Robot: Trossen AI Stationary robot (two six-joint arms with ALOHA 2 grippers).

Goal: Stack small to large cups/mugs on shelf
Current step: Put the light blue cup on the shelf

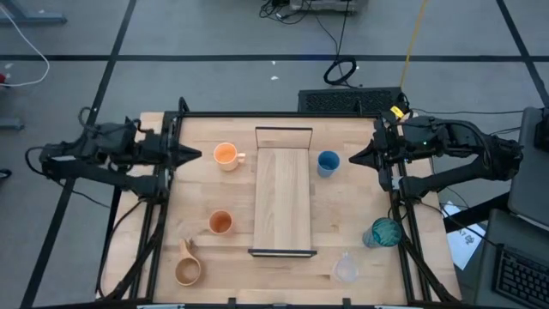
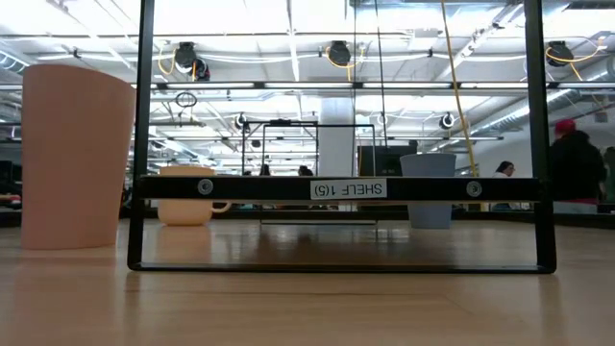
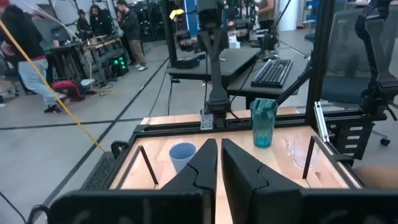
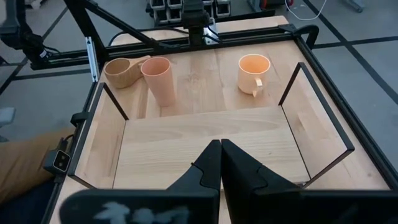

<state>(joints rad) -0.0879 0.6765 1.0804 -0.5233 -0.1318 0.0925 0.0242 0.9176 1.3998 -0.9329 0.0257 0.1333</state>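
Observation:
The shelf point(image 1: 283, 193), a pale board with black frame ends, lies mid-table. Left of it stand the orange handled mug point(image 1: 226, 155), the small orange cup point(image 1: 220, 222) and the tan wooden handled mug point(image 1: 188, 269). Right of it stand the blue cup point(image 1: 328, 162), the teal tumbler point(image 1: 383, 233) and the clear cup point(image 1: 345, 269). Each rests upright on its base on the table. My left gripper point(image 1: 196, 154) is shut and empty at the table's left edge, above the table. My right gripper point(image 1: 353, 159) is shut and empty at the right edge, just right of the blue cup.
A black frame point(image 1: 163, 184) runs along the table's edges. The shelf's top is bare. People show in the room beyond the table in the low view point(image 2: 575, 163) and in the left wrist view point(image 3: 127, 28). A keyboard point(image 1: 515, 275) lies off the table's right.

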